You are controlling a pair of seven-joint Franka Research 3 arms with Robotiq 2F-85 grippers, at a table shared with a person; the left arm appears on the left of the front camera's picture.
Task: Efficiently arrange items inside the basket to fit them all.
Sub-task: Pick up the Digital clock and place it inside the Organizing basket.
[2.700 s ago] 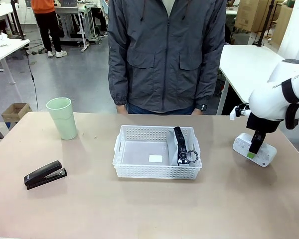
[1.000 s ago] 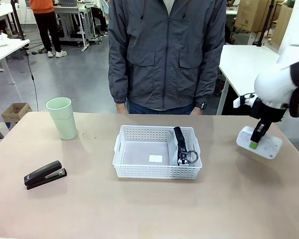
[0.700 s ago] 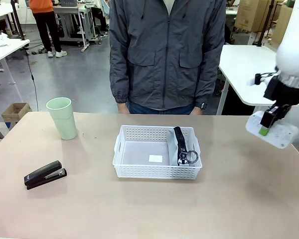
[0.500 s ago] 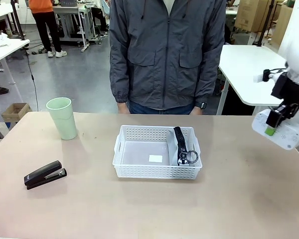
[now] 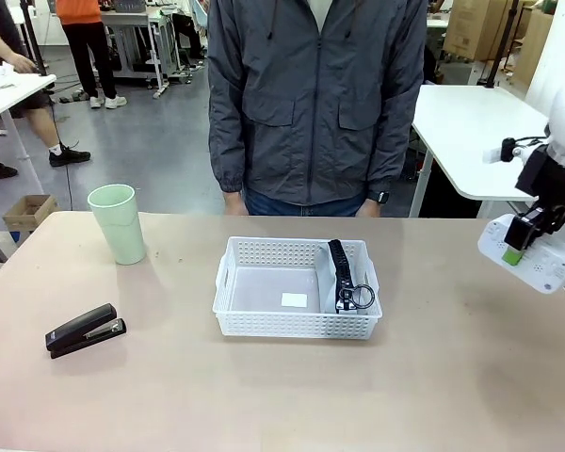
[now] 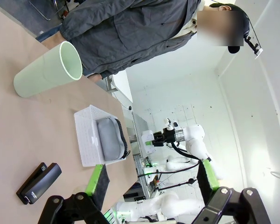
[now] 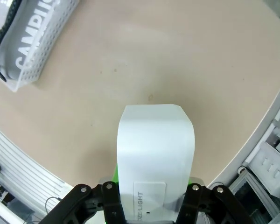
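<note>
The white basket (image 5: 297, 323) sits mid-table with the grey zip pouch (image 5: 344, 276) standing on edge along its right wall. My right gripper (image 5: 514, 247) is shut on the white box (image 5: 546, 264), holding it in the air over the table's right edge. In the right wrist view the white box (image 7: 156, 154) stands between the jaws of the right gripper (image 7: 154, 189), with the basket (image 7: 42, 51) and pouch (image 7: 23, 32) at top left. The pale green cup (image 5: 118, 223) stands far left, and the black stapler (image 5: 85, 330) lies front left. My left gripper (image 6: 151, 182) is open and holds nothing.
A person in a grey jacket (image 5: 315, 104) stands at the far side, close behind the basket. A white table (image 5: 471, 122) stands beyond the right corner. The left wrist view shows the cup (image 6: 46, 70), basket (image 6: 86, 140), pouch (image 6: 109, 140) and stapler (image 6: 37, 182).
My right gripper has lifted the white box off the table and carried it up and to the right. Basket, pouch, cup and stapler have not moved.
</note>
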